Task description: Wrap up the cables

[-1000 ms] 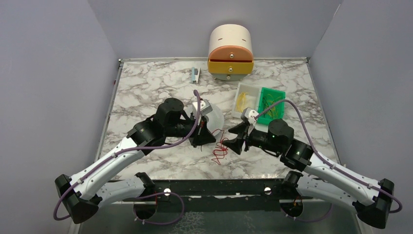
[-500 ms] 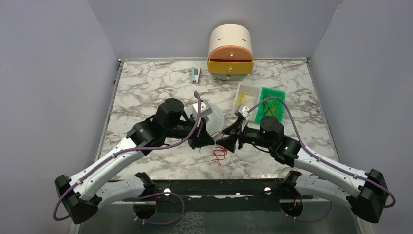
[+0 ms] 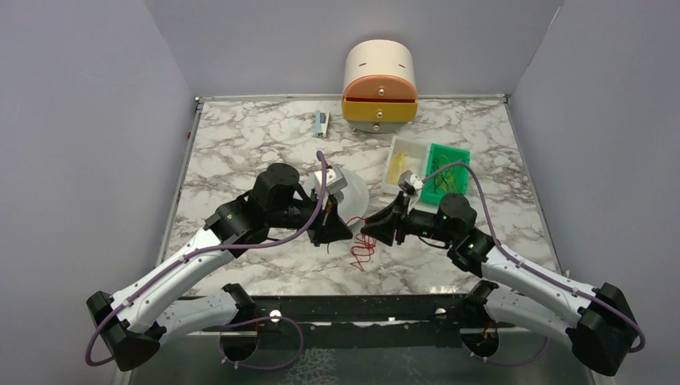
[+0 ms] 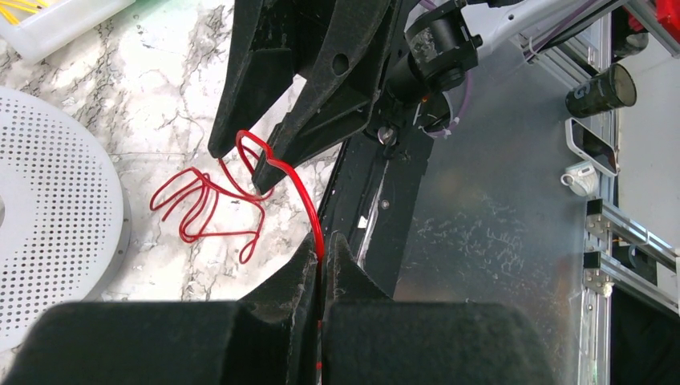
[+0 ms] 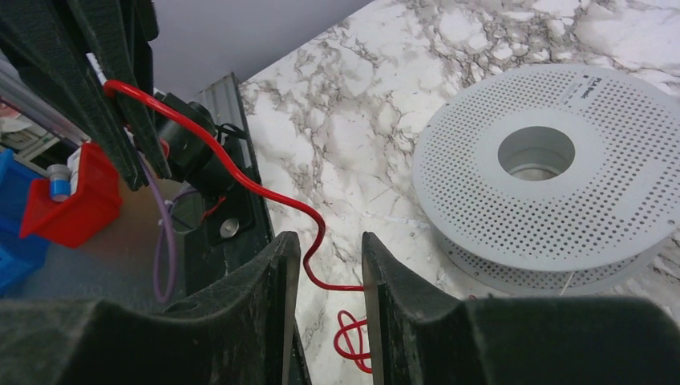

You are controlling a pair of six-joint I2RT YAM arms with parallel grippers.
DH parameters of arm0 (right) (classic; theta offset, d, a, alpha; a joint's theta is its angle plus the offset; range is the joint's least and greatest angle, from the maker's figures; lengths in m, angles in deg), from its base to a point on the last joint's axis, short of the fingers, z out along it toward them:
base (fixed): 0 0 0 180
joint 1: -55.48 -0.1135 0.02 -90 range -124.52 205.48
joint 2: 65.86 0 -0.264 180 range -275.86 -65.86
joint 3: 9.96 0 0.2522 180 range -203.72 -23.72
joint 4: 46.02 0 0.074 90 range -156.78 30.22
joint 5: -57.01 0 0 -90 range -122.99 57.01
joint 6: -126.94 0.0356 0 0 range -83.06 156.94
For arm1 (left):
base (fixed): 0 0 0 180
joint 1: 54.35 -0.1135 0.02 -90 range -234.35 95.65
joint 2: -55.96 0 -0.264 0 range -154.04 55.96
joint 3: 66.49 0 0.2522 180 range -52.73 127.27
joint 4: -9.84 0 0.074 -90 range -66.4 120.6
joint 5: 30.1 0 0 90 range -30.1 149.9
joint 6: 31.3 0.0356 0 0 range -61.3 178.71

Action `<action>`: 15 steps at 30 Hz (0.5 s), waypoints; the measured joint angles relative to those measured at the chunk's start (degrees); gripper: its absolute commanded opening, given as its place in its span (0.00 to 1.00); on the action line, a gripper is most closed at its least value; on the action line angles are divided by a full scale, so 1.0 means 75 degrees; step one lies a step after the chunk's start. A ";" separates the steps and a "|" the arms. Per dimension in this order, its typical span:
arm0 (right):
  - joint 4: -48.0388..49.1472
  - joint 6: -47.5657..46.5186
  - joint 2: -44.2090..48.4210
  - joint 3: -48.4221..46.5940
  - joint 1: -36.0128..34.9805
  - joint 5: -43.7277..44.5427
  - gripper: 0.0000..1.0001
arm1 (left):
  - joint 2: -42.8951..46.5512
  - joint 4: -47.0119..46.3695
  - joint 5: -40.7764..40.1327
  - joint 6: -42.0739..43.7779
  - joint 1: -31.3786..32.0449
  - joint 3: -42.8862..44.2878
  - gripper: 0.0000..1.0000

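My left gripper [image 4: 322, 245] is pinched tight on the red cable [image 4: 303, 192]. From there the strand arcs across to my right gripper [image 5: 330, 250], whose fingers stand narrowly apart with the cable passing between them. The rest of it lies in loose loops on the marble table [image 3: 240, 144] below both grippers. Just beyond sits a white perforated spool [image 5: 473, 184], and farther back a green tray [image 3: 453, 160].

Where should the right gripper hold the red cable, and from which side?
The raised span of the red cable beside the shut left gripper. It hangs above the table and lies between the right gripper's open jaws, so probably close in from the right.
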 measured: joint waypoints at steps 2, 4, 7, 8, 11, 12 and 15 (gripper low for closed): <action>0.0335 0.0189 -0.0009 0.0128 0.0058 -0.0178 0.45 | 0.0000 0.0000 0.0000 -0.0006 0.0000 0.0000 0.00; 0.0667 0.0408 -0.0032 0.0259 0.0085 -0.0309 0.46 | 0.0000 0.0000 0.0009 -0.0023 0.0000 0.0000 0.00; 0.1072 0.0656 -0.0137 0.0370 0.0105 -0.0458 0.46 | 0.0000 0.0000 0.0035 -0.0038 0.0000 0.0000 0.00; 0.1218 0.0743 -0.0189 0.0388 0.0105 -0.0504 0.46 | 0.0000 0.0000 0.0047 -0.0047 0.0000 0.0000 0.00; 0.1655 0.0985 -0.0379 0.0405 0.0108 -0.0615 0.47 | 0.0000 -0.0003 0.0058 -0.0061 0.0000 0.0000 0.00; 0.1801 0.1058 -0.0434 0.0414 0.0108 -0.0629 0.47 | 0.0000 -0.0003 0.0073 -0.0067 0.0000 0.0000 0.00; 0.2218 0.1244 -0.0609 0.0428 0.0108 -0.0659 0.47 | 0.0000 -0.0003 0.0108 -0.0087 0.0000 0.0000 0.00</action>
